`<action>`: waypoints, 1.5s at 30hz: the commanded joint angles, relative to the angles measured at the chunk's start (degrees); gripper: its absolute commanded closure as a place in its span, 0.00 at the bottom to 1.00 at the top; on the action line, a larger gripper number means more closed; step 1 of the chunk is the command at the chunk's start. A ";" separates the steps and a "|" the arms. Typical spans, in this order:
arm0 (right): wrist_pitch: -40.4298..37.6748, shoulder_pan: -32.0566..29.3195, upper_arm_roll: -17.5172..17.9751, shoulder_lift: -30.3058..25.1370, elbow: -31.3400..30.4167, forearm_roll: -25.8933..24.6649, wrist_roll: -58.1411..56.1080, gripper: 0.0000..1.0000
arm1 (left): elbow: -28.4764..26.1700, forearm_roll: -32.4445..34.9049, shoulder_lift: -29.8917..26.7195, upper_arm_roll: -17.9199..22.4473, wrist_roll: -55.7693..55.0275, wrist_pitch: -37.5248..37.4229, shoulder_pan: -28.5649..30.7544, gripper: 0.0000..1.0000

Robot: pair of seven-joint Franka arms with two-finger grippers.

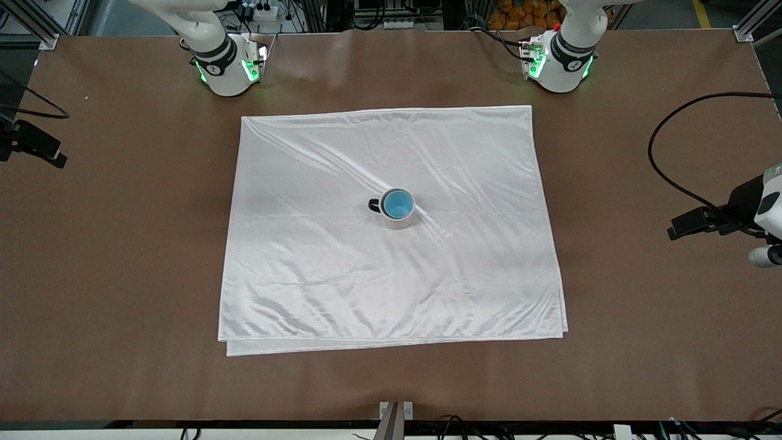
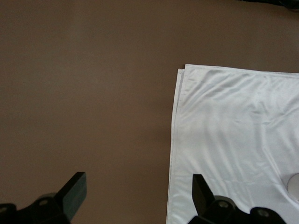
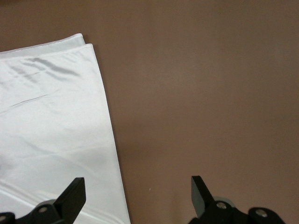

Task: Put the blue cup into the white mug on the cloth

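The blue cup (image 1: pixel 398 203) sits upright inside the white mug (image 1: pixel 399 222), which stands in the middle of the cloth (image 1: pixel 391 281). The mug's black handle points toward the right arm's end of the table. My left gripper (image 2: pixel 138 182) is open and empty, high over the cloth's edge (image 2: pixel 233 140) at the left arm's end; a sliver of the mug (image 2: pixel 295 186) shows there. My right gripper (image 3: pixel 138 184) is open and empty, high over the cloth's edge (image 3: pixel 46 116) at the right arm's end. Both grippers show in the front view.
The brown table (image 1: pixel 122 256) surrounds the cloth. A black cable (image 1: pixel 663 165) and my left gripper show at the left arm's end. My right gripper shows at the right arm's end.
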 commanded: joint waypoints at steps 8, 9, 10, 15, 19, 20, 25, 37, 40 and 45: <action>-0.03 -0.51 0.33 0.57 0.86 0.31 -0.77 0.00 | -18.60 0.17 -20.65 -0.56 3.90 0.37 -0.19 0.00; -0.03 -0.51 0.33 0.57 0.95 0.31 -0.77 0.00 | -19.31 0.17 -21.70 -0.56 3.90 0.19 -0.27 0.00; -0.03 -0.51 0.33 0.57 0.86 0.31 -0.77 0.00 | -19.66 0.17 -22.32 -0.56 3.90 0.11 -0.36 0.00; -0.12 -0.60 0.33 0.57 0.95 0.31 -0.77 0.00 | -19.22 0.26 -23.38 -0.47 3.90 -2.88 -0.63 0.00; -0.12 -0.60 0.33 0.57 0.95 0.31 -0.77 0.00 | -19.14 0.52 -24.35 -0.38 3.99 -4.11 -0.63 0.00; -0.12 -0.51 0.33 0.57 0.95 0.31 -0.77 0.00 | -19.14 0.78 -24.35 -0.30 3.99 -4.20 -0.63 0.00; -0.12 -0.51 0.33 0.57 1.12 0.31 -0.77 0.00 | -19.05 3.69 -24.35 -0.38 7.23 -4.20 -0.80 0.00; -0.12 -0.51 0.33 0.57 1.30 0.31 -0.68 0.00 | -18.52 3.69 -24.61 0.41 8.56 -5.87 -0.71 0.00; -0.12 -0.42 0.33 0.57 1.30 0.31 -0.68 0.00 | -18.35 3.69 -24.61 0.41 8.56 -6.05 -0.71 0.00; -0.12 -0.33 0.33 0.57 1.30 0.31 -0.68 0.00 | -18.26 3.69 -24.61 0.41 8.47 -6.14 -0.80 0.00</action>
